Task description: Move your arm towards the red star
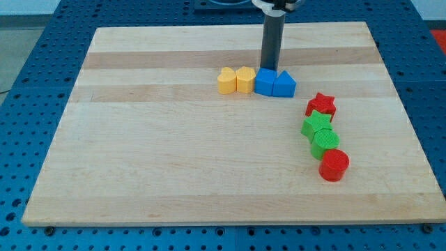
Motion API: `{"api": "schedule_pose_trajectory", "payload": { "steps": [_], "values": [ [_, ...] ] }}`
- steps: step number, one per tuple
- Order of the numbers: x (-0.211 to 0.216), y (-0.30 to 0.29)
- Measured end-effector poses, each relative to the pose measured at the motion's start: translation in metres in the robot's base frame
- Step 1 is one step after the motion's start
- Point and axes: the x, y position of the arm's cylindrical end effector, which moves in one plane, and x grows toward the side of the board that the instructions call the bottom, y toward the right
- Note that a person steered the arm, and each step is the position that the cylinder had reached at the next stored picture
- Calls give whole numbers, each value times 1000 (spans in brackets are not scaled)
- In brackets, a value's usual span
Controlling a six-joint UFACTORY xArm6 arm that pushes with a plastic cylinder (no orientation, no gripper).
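Seemingly my tip (269, 68) touches the blue cube (265, 81), with bare board toward the red star (321, 104).

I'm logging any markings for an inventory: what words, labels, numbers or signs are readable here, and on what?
None: no readable text shows on the wooden board, the red star block, the other coloured blocks, the blue perforated table or the dark rod ending in my tip.

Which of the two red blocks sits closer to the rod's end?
The red star, nearer my tip than the red cylinder at the column's bottom.
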Motion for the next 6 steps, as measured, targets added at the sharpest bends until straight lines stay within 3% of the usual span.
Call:
{"api": "schedule_pose_trajectory", "payload": {
  "steps": [1, 2, 3, 5, 6],
  "values": [
    [-1, 0],
    [-34, 9],
    [-42, 81],
    [7, 203],
    [36, 218]
  ]
}}
